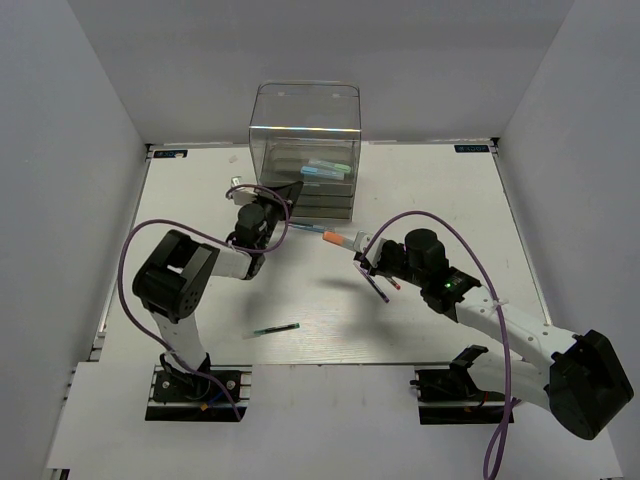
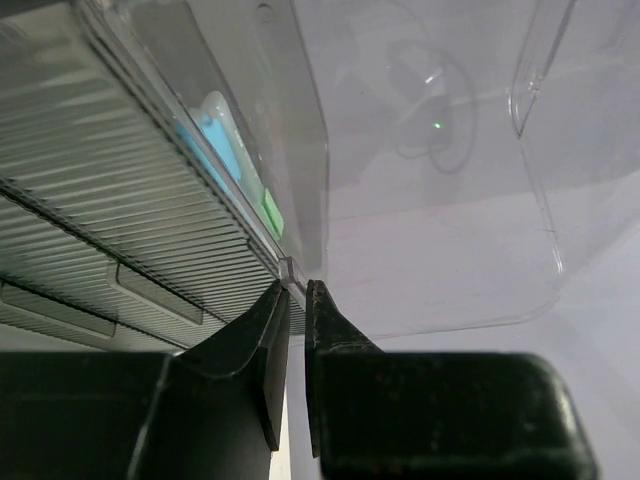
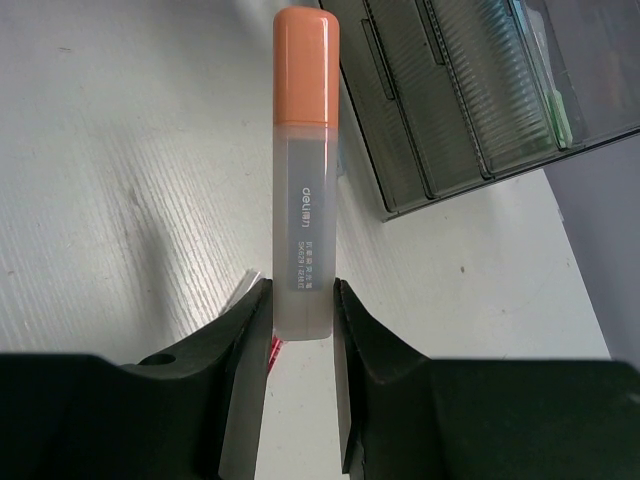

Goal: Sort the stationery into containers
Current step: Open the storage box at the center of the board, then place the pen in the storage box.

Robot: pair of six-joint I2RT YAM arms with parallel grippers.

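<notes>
Top view: my left end effector point(image 1: 292, 190) meets the drawer unit point(image 1: 305, 130) at upper centre, and my right end effector point(image 1: 362, 247) carries the orange marker point(image 1: 338, 239) mid-frame. Left wrist: I'm clenched on the thin drawer lip point(image 2: 290, 268), which could slip out if I pull crooked. Right wrist: grasped near its tail, the marker may pivot.

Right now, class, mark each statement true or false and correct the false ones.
1. The right gripper holds an orange-capped marker. True.
2. The left gripper hangs wide open in mid-air. False: it is pinched shut on a drawer edge of the drawer unit.
3. A thin dark pen lies loose on the table. True.
4. The drawer unit holds nothing. False: a light blue marker and a green marker lie inside.
</notes>
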